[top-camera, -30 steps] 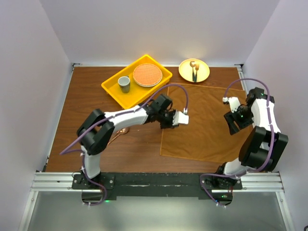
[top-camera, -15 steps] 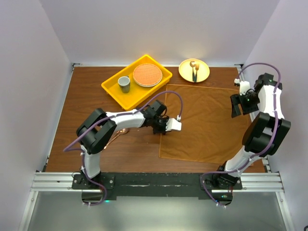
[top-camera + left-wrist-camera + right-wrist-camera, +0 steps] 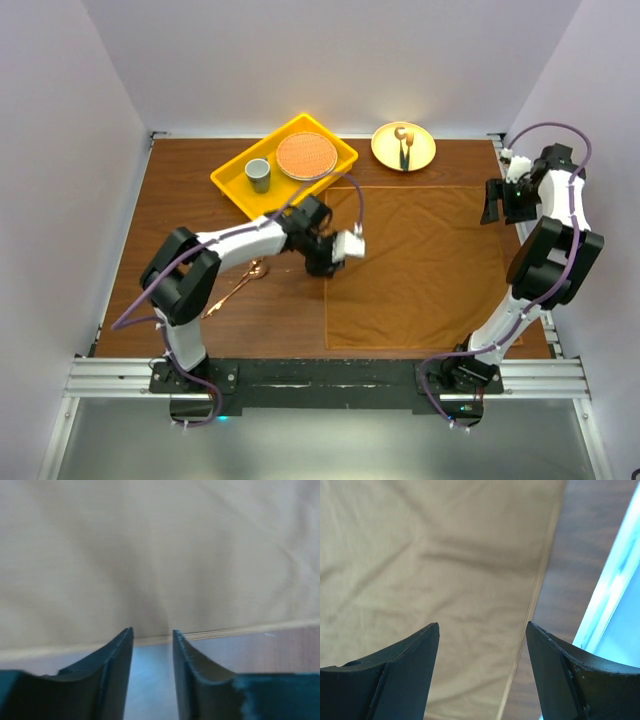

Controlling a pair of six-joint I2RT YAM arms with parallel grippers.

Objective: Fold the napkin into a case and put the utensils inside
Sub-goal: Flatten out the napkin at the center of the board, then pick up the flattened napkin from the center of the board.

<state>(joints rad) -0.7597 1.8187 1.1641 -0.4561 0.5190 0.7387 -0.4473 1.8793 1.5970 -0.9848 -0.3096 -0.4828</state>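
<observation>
Overhead, the napkin (image 3: 430, 265) lies flat at the surface's (image 3: 190, 215) 3 o'clock. Left pincer (image 3: 324, 262), narrowly apart, sits at its 9 o'clock edge; right pincer (image 3: 492, 210), wide apart, hovers over its 2 o'clock corner.

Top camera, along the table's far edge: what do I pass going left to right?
First the small grey cup → round orange plate, both in the yellow plastic tray → round yellow plate.

one napkin (image 3: 420, 265), two plates (image 3: 305, 155) (image 3: 425, 152), at least two spoons
</observation>
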